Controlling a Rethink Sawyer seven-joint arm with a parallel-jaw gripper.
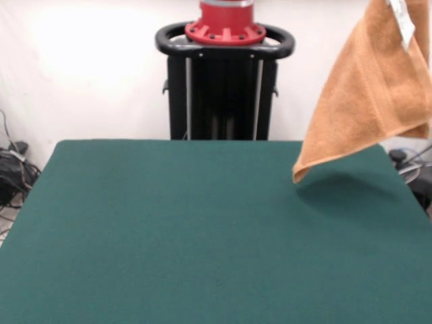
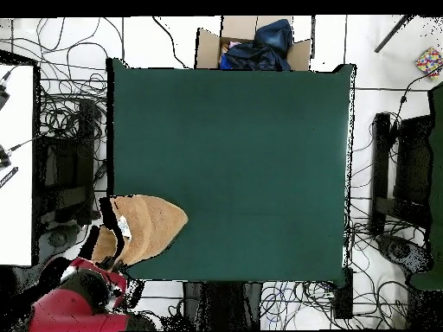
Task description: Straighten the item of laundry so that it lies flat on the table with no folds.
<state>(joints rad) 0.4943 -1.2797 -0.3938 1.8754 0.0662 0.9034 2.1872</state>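
At the upper right of the front view the towel [image 1: 368, 94] hangs lifted above the tabletop [image 1: 202, 229], fingers closed on it; next likely lowering and spreading it flat.

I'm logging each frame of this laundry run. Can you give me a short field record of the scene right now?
towel: orange-tan towel hanging in the air, draped in folds, white label showing
towel position: over one corner of the table, lowest tip just above the surface
table: dark green table
arm: red arm beside that corner in the overhead view
end effector: gripper closed on the towel
task state: towel not yet laid flat
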